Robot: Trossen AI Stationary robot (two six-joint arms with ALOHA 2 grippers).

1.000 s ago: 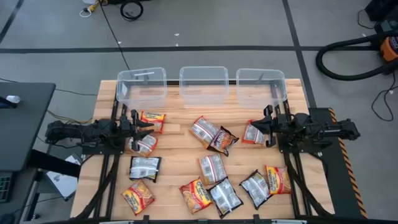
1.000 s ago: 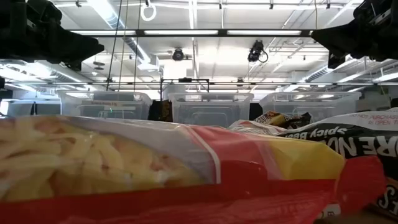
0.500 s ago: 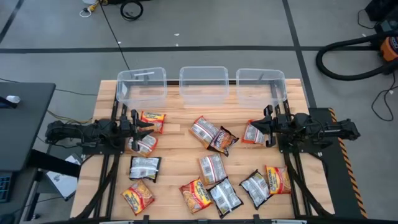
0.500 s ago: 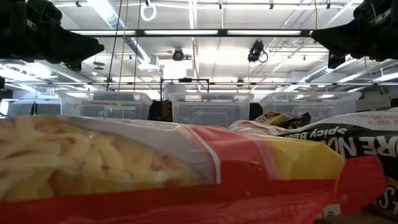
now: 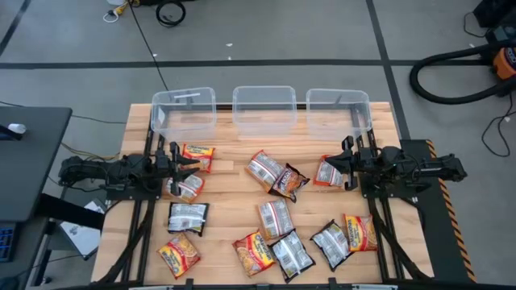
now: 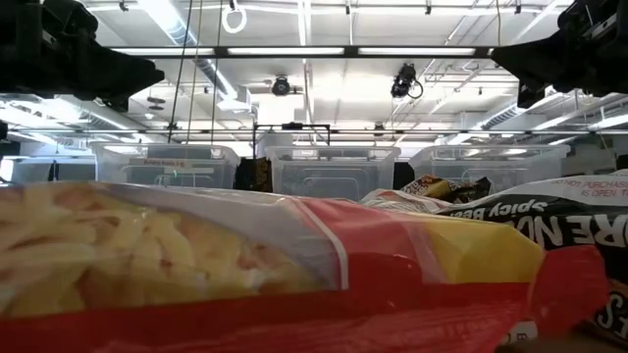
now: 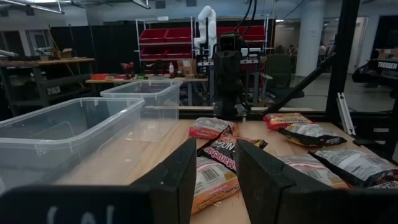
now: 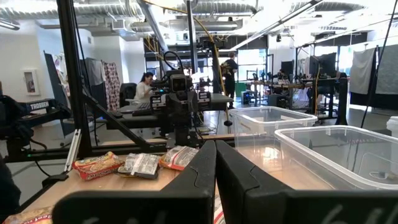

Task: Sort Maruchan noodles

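Observation:
About a dozen Maruchan noodle packets lie flat and scattered on the wooden table: orange-yellow ones (image 5: 197, 153) (image 5: 179, 254), red-and-silver ones (image 5: 266, 169) (image 5: 276, 217), and dark ones (image 5: 289, 181) (image 5: 188, 217). My left gripper (image 5: 193, 167) (image 7: 216, 180) hovers open at the table's left, between an orange-yellow packet and a silver one (image 5: 185, 187). My right gripper (image 5: 325, 165) (image 8: 216, 174) hovers shut at the table's right, beside a red-and-silver packet (image 5: 326, 172). In the low view one packet (image 6: 245, 265) fills the foreground.
Three clear plastic bins (image 5: 184, 109) (image 5: 264, 107) (image 5: 338, 107) stand in a row along the table's far edge. Bare wood lies between the bins and the packets. People sit in the room beyond the table (image 8: 148, 84).

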